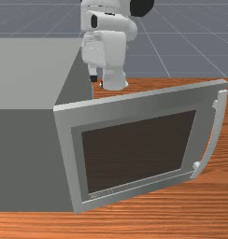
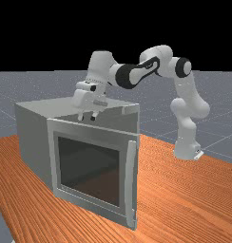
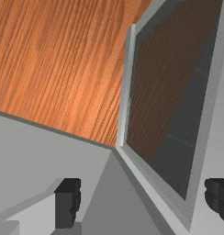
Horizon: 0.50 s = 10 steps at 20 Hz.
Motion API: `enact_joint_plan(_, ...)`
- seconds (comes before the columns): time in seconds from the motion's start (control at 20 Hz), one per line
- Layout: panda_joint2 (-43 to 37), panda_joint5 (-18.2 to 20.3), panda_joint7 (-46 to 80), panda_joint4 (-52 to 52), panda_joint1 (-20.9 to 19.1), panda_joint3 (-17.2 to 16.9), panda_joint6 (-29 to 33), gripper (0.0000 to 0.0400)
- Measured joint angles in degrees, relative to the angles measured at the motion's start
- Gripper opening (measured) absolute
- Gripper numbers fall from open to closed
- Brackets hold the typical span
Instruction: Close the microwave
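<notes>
In the front view my gripper is beyond the door's top edge, near its hinge side. In the far view the gripper is just above the line of the door's top edge, with two fingertips apart. The wrist view shows the gripper wide open, holding nothing. The grey microwave's body has its door swung outward, with a dark window and a curved handle at the free edge. Whether a finger touches the door I cannot tell.
Orange-brown table wood extends around the microwave and past the door's handle side. The microwave's body is a large block on the far view's left, close beside the hand. The arm's base stands at the far view's right.
</notes>
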Motion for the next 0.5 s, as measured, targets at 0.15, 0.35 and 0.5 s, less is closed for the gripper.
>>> enact_joint_plan(0.15,6.51,0.03,-0.17,11.67,0.0,0.02,-8.47,0.04)
enact_joint_plan(0.35,10.79,-0.06,-0.22,14.67,0.02,-0.01,-11.06,0.04)
enact_joint_plan(0.5,5.3,-0.04,0.15,2.02,0.0,0.02,2.83,0.04)
